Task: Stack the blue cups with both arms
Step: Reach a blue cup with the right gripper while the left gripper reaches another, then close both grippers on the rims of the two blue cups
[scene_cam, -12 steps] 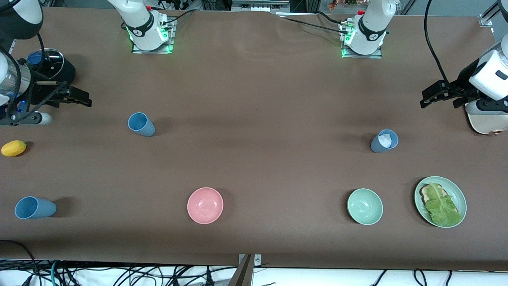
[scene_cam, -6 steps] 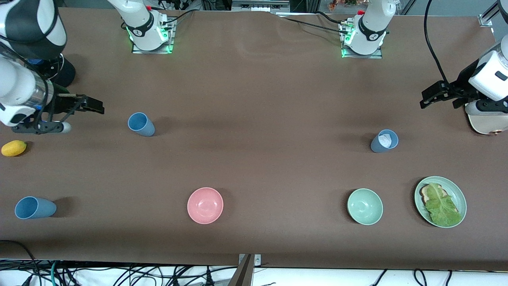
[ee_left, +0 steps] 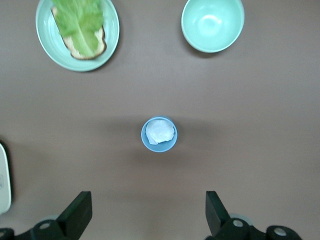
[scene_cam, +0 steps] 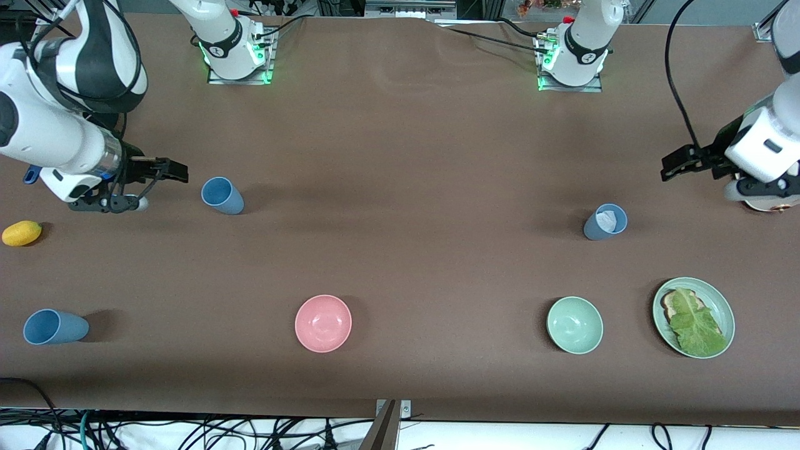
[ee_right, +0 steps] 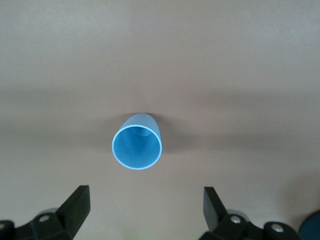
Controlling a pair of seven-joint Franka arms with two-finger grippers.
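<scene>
Three light-blue cups stand on the brown table. One blue cup (scene_cam: 222, 195) is at the right arm's end, and its empty mouth shows in the right wrist view (ee_right: 137, 145). My right gripper (scene_cam: 177, 171) is open high above it, and the cup lies ahead of the open jaws (ee_right: 145, 207). A second cup with something white inside (scene_cam: 605, 222) is at the left arm's end. My left gripper (scene_cam: 672, 164) is open and apart from it, and the cup shows ahead of it in the left wrist view (ee_left: 159, 134). A third cup (scene_cam: 55, 327) is nearer the front camera.
A pink bowl (scene_cam: 323, 323), a green bowl (scene_cam: 574, 325) and a green plate (scene_cam: 720, 295) with toast and lettuce lie nearer the front camera. A yellow lemon (scene_cam: 22, 233) lies at the right arm's end. A pale object (scene_cam: 765, 201) lies under the left wrist.
My right gripper has come down toward the empty blue cup and is still well above it. The left arm has shifted slightly; its gripper stays about where it was.
</scene>
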